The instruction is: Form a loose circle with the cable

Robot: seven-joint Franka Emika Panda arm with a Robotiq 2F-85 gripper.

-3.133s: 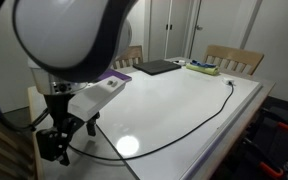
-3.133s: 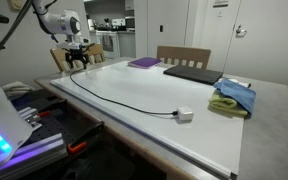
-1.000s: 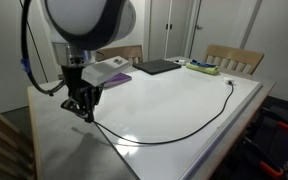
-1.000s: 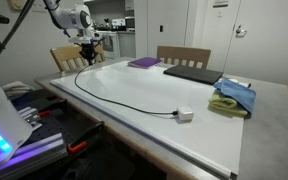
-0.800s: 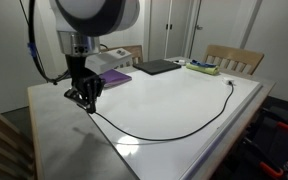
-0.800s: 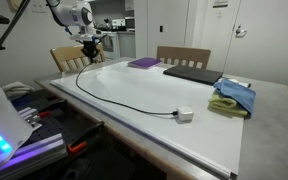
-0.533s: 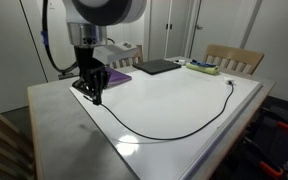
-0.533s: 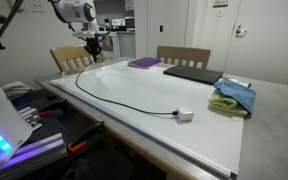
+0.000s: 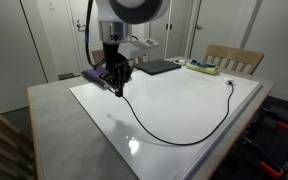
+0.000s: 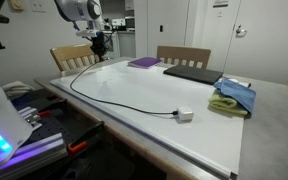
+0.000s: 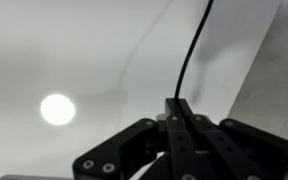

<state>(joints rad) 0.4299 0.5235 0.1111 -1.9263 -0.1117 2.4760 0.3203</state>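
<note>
The cable (image 9: 174, 143) is a thin black cord lying in a wide open curve on the white tabletop (image 9: 184, 100). One end rises into my gripper (image 9: 117, 85), which is shut on it well above the table near the far left corner. The other end lies by the right edge (image 9: 230, 83). In an exterior view the cable (image 10: 134, 106) runs from my gripper (image 10: 99, 47) to a small white plug (image 10: 184, 115). In the wrist view the gripper (image 11: 179, 104) is shut on the cable (image 11: 194, 45), which leads away over the white top.
A purple notebook (image 10: 144, 62), a dark flat laptop (image 10: 194, 73) and a blue-green cloth (image 10: 234, 97) lie along the table's back side. Wooden chairs (image 9: 234, 57) stand behind. The grey table border (image 9: 64, 120) surrounds the white top.
My gripper has carried the cable end across the table toward the purple notebook. The cord behind it has swung into a deeper curve. The plug end has stayed put.
</note>
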